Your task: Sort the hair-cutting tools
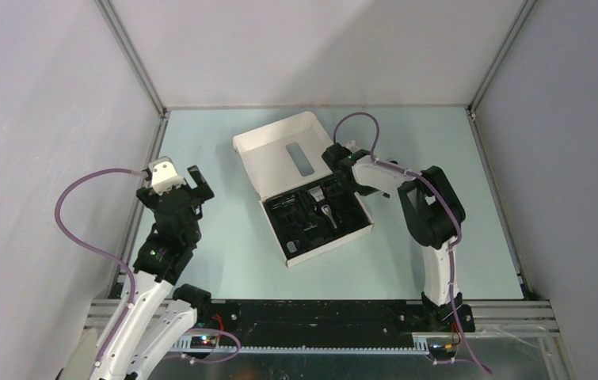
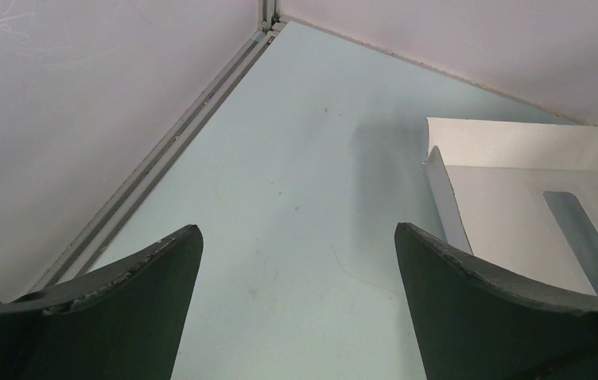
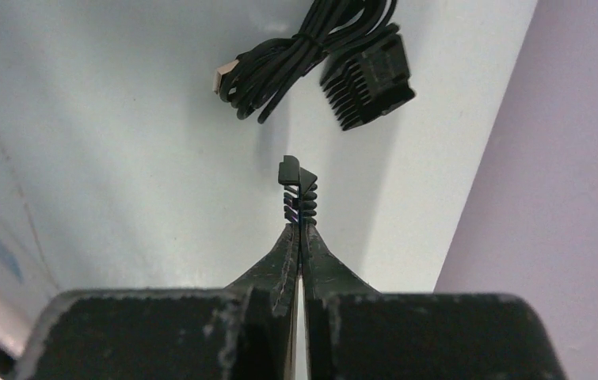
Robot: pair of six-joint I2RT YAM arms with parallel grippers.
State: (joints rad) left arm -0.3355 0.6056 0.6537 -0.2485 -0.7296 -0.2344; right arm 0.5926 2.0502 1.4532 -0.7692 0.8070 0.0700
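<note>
My right gripper (image 3: 300, 229) is shut on a small black comb attachment (image 3: 299, 194), seen edge-on and sticking out past the fingertips. Beyond it in the right wrist view, a second black comb attachment (image 3: 368, 83) lies on the pale surface beside a coiled black cable (image 3: 295, 55). In the top view the right gripper (image 1: 331, 184) hangs over the table just right of the black tray (image 1: 315, 218), in which the slim silver-and-black clipper (image 1: 325, 212) lies. My left gripper (image 1: 192, 186) is open and empty above the bare table (image 2: 295, 237), left of the box.
The white cardboard box stands mid-table with its lid (image 1: 279, 150) open toward the back; the lid also shows in the left wrist view (image 2: 517, 198). Walls with metal rails (image 1: 133, 71) close off the left, back and right sides.
</note>
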